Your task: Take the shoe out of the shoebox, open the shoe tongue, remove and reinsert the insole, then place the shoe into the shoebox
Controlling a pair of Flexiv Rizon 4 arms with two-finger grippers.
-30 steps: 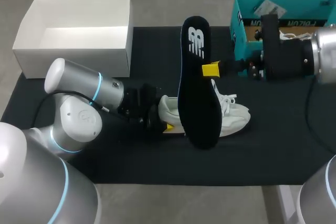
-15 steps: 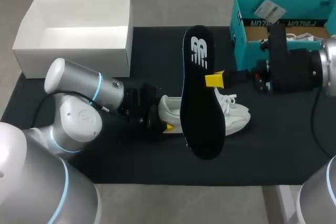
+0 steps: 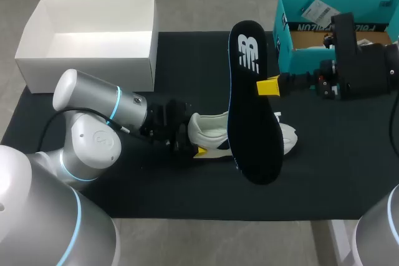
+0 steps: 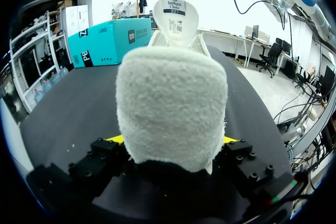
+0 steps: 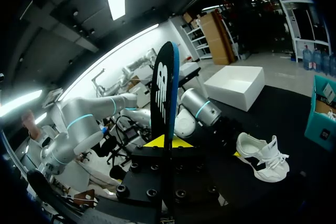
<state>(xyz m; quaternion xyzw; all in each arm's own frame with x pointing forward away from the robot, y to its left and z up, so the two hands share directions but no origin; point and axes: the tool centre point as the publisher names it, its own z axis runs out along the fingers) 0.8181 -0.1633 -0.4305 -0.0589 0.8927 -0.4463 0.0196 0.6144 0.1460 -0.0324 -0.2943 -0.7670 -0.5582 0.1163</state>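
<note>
Black mat point(image 3: 124, 182): right end effector point(image 3: 268, 85), pinching insole point(image 3: 252, 123), shifted rightward; left end effector point(image 3: 196, 143) clamps shoe point(image 3: 211, 128).

The shoe point(image 4: 170, 108) had a soft, fuzzy cloth heel, and the insole point(image 3: 249, 123) looked matt black, like foam. The tabletop point(image 3: 156, 191) had dull black cloth, and the white box point(image 3: 87, 70) looked like smooth card.

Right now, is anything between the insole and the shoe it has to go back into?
Nothing visible. The right tool holds the insole on edge over the shoe. The left tool grips only the heel, and the tongue stands upright, clear of the opening.
</note>
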